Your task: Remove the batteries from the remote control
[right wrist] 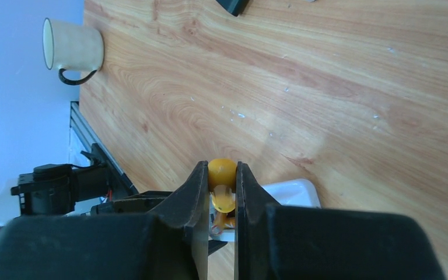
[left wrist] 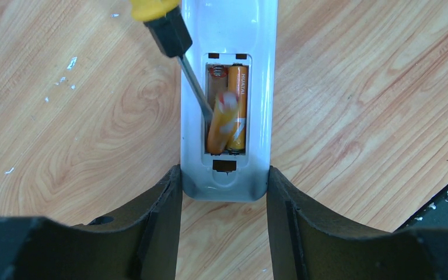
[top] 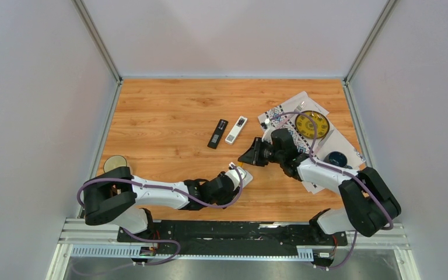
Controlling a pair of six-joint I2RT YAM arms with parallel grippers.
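HUATAI runs lengthwise along the seated battery [left wrist: 240,102], the only writing that can be read. Any print on the tilted battery [left wrist: 219,125] beside it is blurred. Both are orange and lie in the open bay of the white remote [left wrist: 251,35]. The tilted one is raised at its 12 o'clock end and leans across its neighbour.

The screwdriver [left wrist: 171,34] comes in from 11 o'clock, its blade tip against the tilted battery's 9 o'clock side. The right gripper [right wrist: 221,170] is clamped tight on its yellow handle. The left gripper [left wrist: 224,186], about half spread, pinches the remote's 6 o'clock end between both fingers.

The remote's 12 o'clock end and most of the handle are cut off in the left wrist view.
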